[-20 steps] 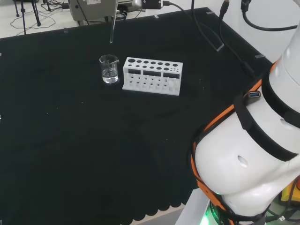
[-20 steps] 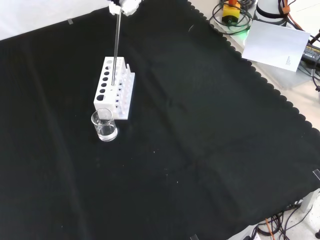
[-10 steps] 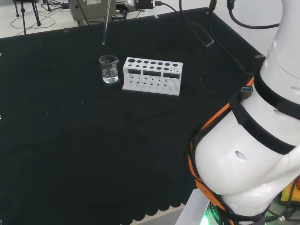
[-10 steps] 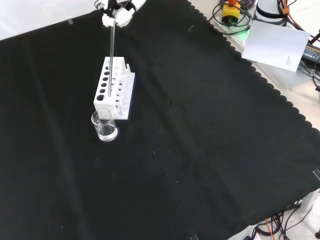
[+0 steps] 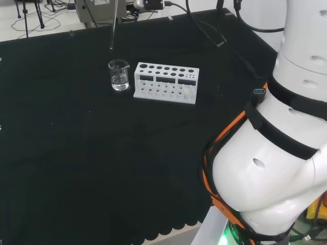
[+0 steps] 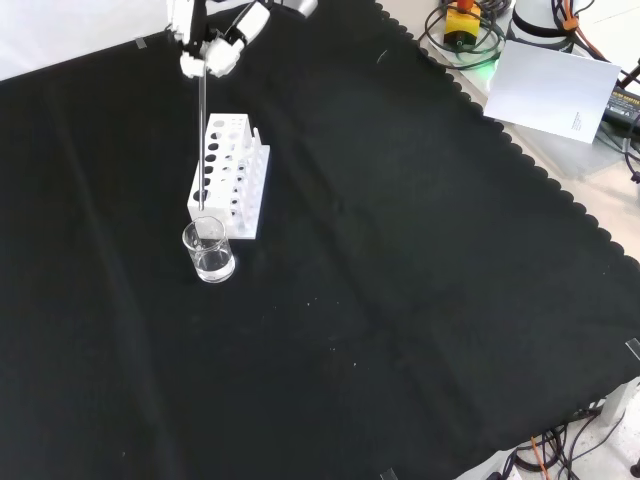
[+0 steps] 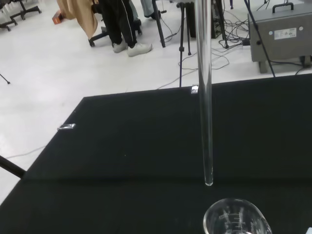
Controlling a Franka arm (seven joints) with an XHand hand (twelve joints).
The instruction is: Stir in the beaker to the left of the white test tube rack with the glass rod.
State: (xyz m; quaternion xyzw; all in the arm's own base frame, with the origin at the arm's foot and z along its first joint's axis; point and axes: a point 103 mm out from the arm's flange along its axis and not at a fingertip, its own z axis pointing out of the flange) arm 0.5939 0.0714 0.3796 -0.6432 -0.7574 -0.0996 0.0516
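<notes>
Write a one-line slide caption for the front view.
Hand holds glass rod upright above beaker beside white test tube rack.

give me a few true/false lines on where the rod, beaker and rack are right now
1. The hand holds the rod upright. True.
2. The rod's tip is in the beaker. False: in the wrist view the tip hangs above the rim.
3. The beaker lies on its side. False: it stands upright.
4. The rack holds several tubes. False: its holes look empty.
5. In the head view the beaker stands left of the rack. True.
</notes>
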